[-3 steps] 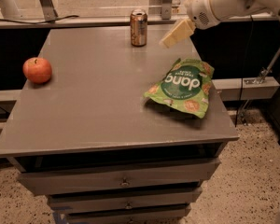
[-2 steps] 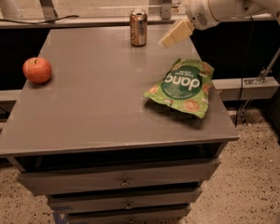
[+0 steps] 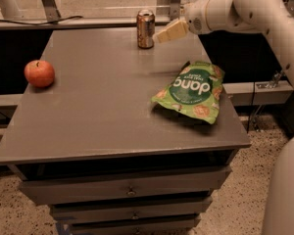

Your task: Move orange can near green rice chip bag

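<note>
Gripper (image 3: 169, 32) hovers just right of the orange can (image 3: 146, 28) at the table's (image 3: 103, 111) far edge, seemingly lining up a grasp; its opening cannot be told. The green rice chip bag (image 3: 192, 90) lies apart, nearer the front.

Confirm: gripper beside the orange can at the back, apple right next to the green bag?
No. The camera view shows the apple at the left edge, far from the green rice chip bag; the gripper is indeed beside the orange can.

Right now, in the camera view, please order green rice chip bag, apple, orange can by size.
1. green rice chip bag.
2. apple, orange can: alike; can stands farther, so unranked.
The gripper hovers beside the can.
</note>
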Controlling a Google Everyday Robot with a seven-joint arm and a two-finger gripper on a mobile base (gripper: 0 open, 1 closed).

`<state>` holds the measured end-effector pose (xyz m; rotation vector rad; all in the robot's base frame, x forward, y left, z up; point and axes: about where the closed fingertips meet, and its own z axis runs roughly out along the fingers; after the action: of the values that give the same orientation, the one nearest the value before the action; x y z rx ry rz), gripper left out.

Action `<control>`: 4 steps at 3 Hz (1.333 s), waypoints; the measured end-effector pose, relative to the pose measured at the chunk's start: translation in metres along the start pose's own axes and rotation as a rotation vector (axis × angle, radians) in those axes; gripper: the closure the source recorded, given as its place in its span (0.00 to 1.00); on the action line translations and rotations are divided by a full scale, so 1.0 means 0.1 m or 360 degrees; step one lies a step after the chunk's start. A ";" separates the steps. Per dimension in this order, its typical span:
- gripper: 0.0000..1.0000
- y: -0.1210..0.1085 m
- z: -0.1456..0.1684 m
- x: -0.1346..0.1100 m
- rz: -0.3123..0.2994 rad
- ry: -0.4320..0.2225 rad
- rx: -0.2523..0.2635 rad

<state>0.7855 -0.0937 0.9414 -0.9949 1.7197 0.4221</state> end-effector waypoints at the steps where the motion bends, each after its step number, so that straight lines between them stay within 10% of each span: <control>1: 0.00 -0.14 0.38 -0.01 0.0125 -0.0133 -0.0010; 3: 0.00 -0.26 0.88 -0.11 0.0164 -0.0211 -0.0058; 4: 0.16 -0.22 1.05 -0.10 0.0145 -0.0168 -0.0078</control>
<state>0.8685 -0.0298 0.9145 -0.9153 1.6703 0.5682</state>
